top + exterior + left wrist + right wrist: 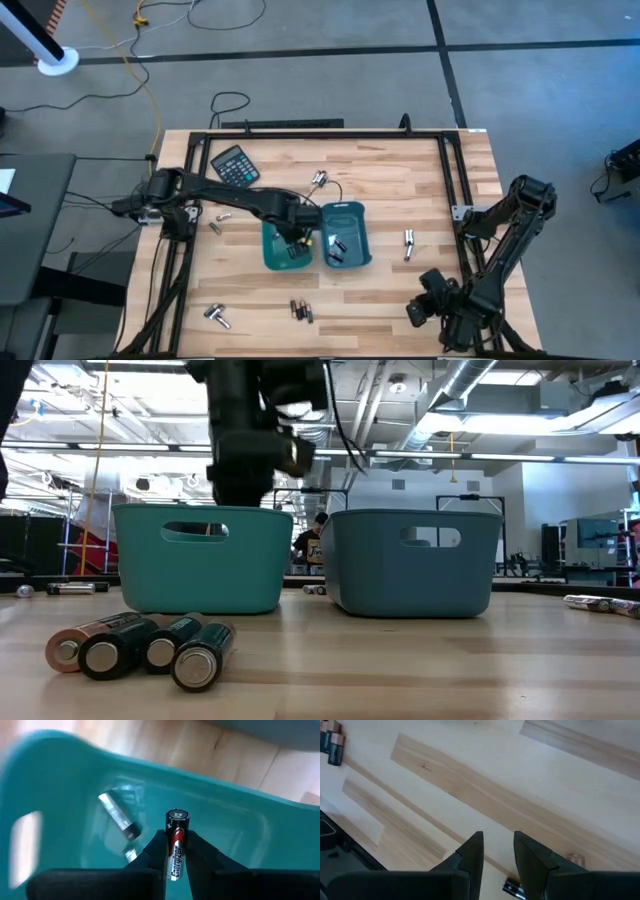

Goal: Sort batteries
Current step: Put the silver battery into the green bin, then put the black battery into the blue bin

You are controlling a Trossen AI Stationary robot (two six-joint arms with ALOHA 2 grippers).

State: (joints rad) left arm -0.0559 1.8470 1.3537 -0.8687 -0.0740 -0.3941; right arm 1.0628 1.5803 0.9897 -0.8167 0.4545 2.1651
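- Lying nearest the low camera, in front of the left teal bin [198, 558]: four dark batteries [140, 646] side by side, ends toward the lens, one with a copper-coloured end.
- Seen from above as a small cluster [301, 311] near the table's front edge, below the same bin [272, 256].
- Reaching from the table's left side over that bin: left gripper [294, 240], poised above the bin's inside.
- Clamped between its two dark fingers [156, 854]: black-and-red Energizer battery [176, 841], standing up out of the fingertips, over the bin's floor.
- Already inside the left bin: a silvery battery [118, 814], blurred.
- Standing just right of the left bin: grey-blue bin [345, 237], holding a few batteries [338, 248].
- Scattered around the bins: a couple of silvery batteries [409, 241] to the right, a pair [320, 180] above, loose ones [217, 316] at front left.
- Sitting up-left of the bins: black calculator [235, 165].
- Parked well right of the bins, near the table's front right corner: right gripper [498, 851], fingers apart, holding nothing, over wood with batteries near its fingertips.
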